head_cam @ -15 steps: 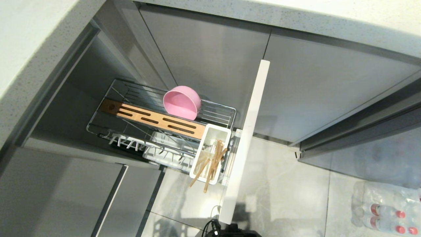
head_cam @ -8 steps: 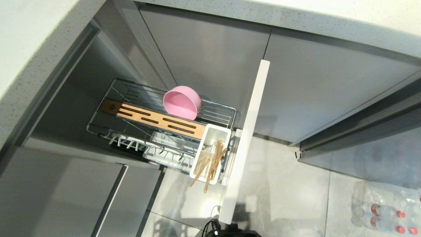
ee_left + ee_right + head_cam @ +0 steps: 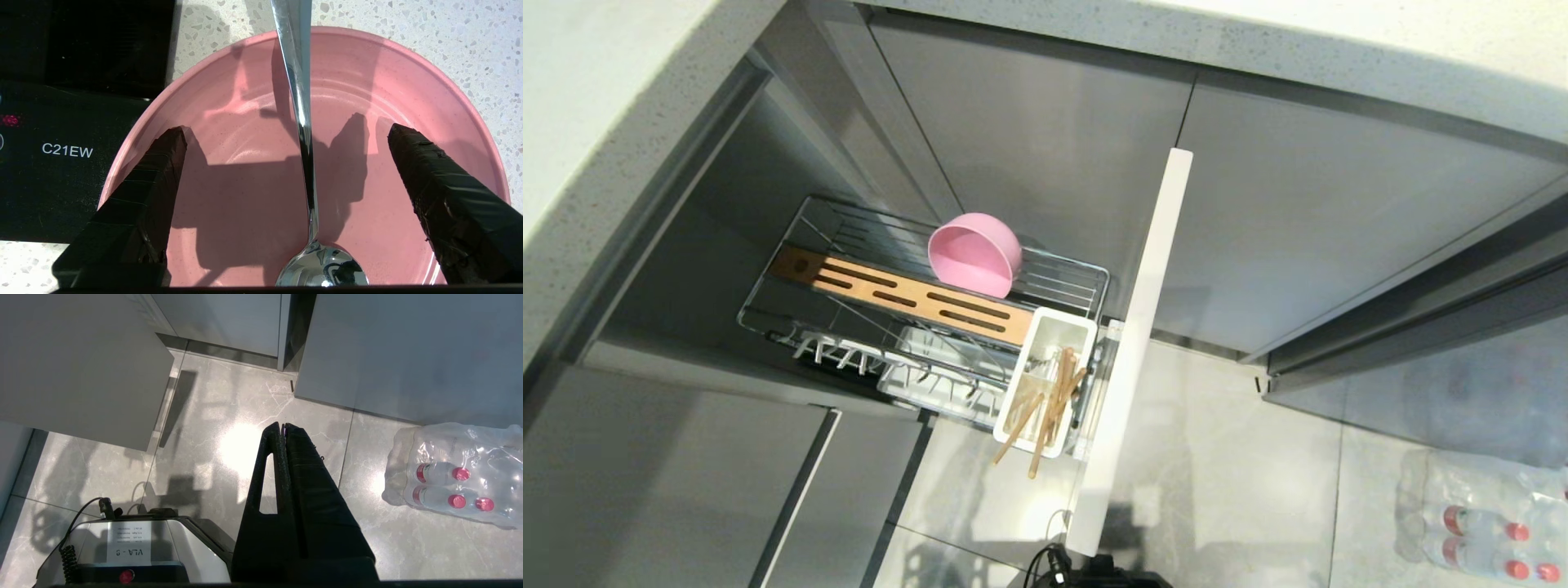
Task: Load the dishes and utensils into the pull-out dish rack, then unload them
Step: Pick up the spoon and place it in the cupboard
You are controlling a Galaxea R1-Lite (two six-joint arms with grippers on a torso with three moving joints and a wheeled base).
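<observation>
So, the left gripper (image 3: 286, 134) is hanging over the pink plate (image 3: 367, 94) with its jaws spread wide and nothing between them. The two black fingers (image 3: 143, 192) sit out toward the plate's edges, one on each side. The spoon (image 3: 304, 155) lies in the plate right down the gap between them, not touching either finger as far as I can tell. The plate itself sits on a speckled countertop (image 3: 449, 32), next to a black cooktop (image 3: 65, 163) with white lettering on it.

Over in the head view, the pull-out dish rack (image 3: 931, 318) is pulled out from the cabinet, roughly centre of the picture. The pink bowl (image 3: 974, 253) sits tipped on its side on the wire at about 12 o'clock in the rack, touching the slotted wooden strip (image 3: 907, 296). The chopsticks (image 3: 1045, 408) stand in the white utensil cup (image 3: 1045, 388) at about 4 o'clock, sticking out past its lower end. The white pronged tray (image 3: 915, 371) at 6 o'clock has nothing in it. The narrow front panel (image 3: 1135, 351) runs along the rack's 3 o'clock side.

The right gripper (image 3: 284, 428) is parked pointing down at the tiled floor (image 3: 229, 416), jaws pressed together, holding nothing. A wrapped pack of water bottles (image 3: 453, 473) lies on the floor near it.
</observation>
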